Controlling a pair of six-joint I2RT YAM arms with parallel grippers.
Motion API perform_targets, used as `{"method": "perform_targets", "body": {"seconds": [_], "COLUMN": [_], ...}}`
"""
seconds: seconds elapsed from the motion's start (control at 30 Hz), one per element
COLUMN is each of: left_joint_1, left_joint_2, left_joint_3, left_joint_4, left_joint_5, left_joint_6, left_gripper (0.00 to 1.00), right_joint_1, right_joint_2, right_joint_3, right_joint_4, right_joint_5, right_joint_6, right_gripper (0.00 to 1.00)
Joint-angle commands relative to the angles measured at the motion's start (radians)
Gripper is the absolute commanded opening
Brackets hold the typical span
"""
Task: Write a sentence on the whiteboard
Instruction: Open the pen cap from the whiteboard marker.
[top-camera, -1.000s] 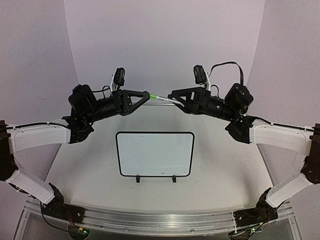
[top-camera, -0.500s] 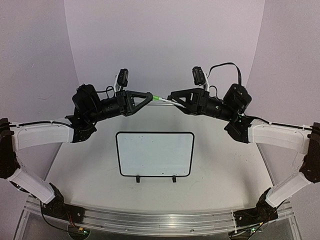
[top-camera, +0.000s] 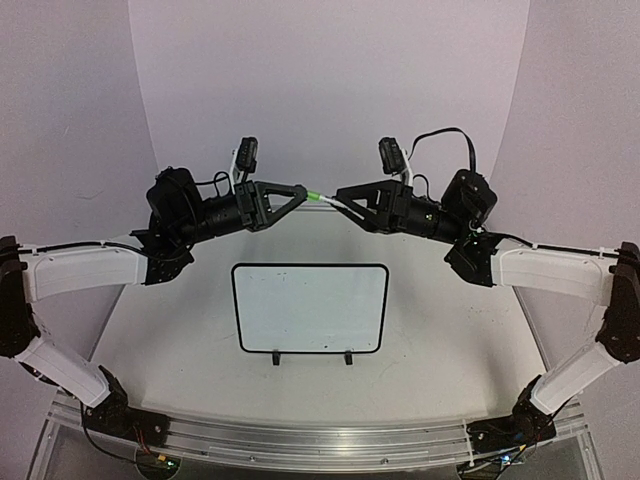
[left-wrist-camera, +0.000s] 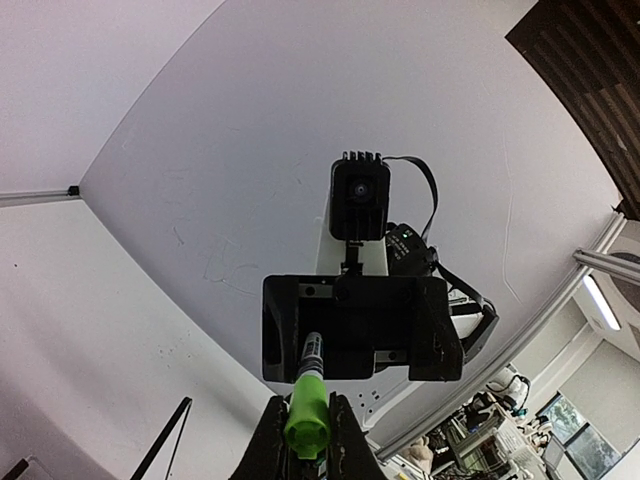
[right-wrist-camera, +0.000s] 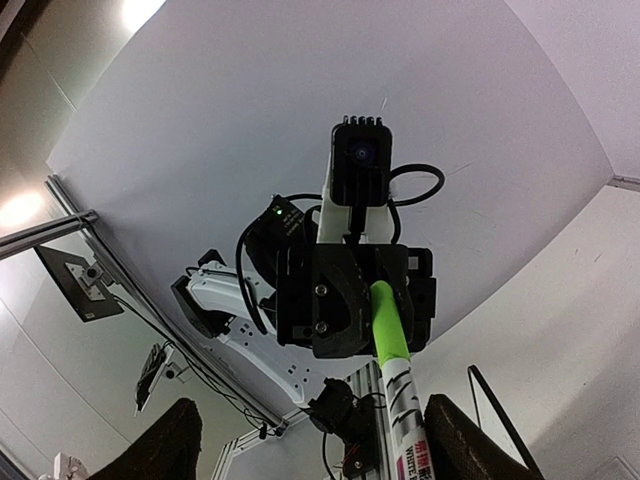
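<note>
The whiteboard (top-camera: 310, 308) stands upright on the table in the top view, black-bordered, its two feet clips toward the arms. Its face looks blank, and no sentence shows. Both arms are raised above its top edge, facing each other. My left gripper (top-camera: 300, 192) (left-wrist-camera: 307, 442) is shut on the green cap (left-wrist-camera: 307, 418) of a marker (top-camera: 335, 201). The marker's white barrel (right-wrist-camera: 408, 425) runs between the wide-apart fingers of my right gripper (top-camera: 346, 195) (right-wrist-camera: 320, 445), close to the right-hand finger (right-wrist-camera: 470, 445). That gripper is open.
The grey tabletop (top-camera: 450, 330) surrounds the board, with a curved white backdrop (top-camera: 330, 90) behind. An aluminium rail (top-camera: 300, 440) carrying the arm bases runs along the near edge. A black board edge (right-wrist-camera: 490, 400) shows low in the right wrist view.
My right arm has slid left, further over the marker's barrel. The left arm shifted slightly right and kept its grip on the cap.
</note>
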Motion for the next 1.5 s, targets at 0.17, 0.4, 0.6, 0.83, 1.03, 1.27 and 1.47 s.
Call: {"method": "perform_targets", "body": {"seconds": [0.17, 0.4, 0.6, 0.83, 1.03, 1.27, 1.47], "left_joint_1": [-0.007, -0.008, -0.010, -0.012, -0.013, 0.046, 0.133], "left_joint_2": [0.015, -0.001, -0.007, -0.010, -0.037, -0.189, -0.283], "left_joint_3": [0.061, 0.031, 0.022, 0.016, -0.001, 0.010, 0.015], "left_joint_4": [-0.047, -0.047, -0.043, -0.041, -0.034, -0.134, -0.256], "left_joint_5": [0.062, 0.069, 0.074, 0.074, 0.039, -0.051, -0.072], "left_joint_6": [0.001, -0.008, -0.012, -0.012, -0.001, 0.072, 0.100], "left_gripper": [0.00, 0.00, 0.00, 0.00, 0.00, 0.00, 0.00], "right_joint_1": [0.006, 0.006, 0.006, 0.006, 0.005, -0.058, -0.118], "right_joint_2": [0.002, -0.003, -0.006, -0.007, -0.022, -0.082, -0.168], "right_joint_3": [0.033, 0.026, 0.019, 0.014, -0.011, -0.070, -0.123], "right_joint_4": [0.040, 0.017, -0.009, -0.040, -0.084, -0.085, -0.085], "right_joint_5": [0.002, 0.041, 0.075, 0.107, 0.171, 0.177, 0.127], "right_joint_6": [0.002, -0.009, -0.020, -0.030, -0.055, -0.055, -0.063], "right_gripper": [0.57, 0.38, 0.25, 0.06, 0.00, 0.00, 0.00]}}
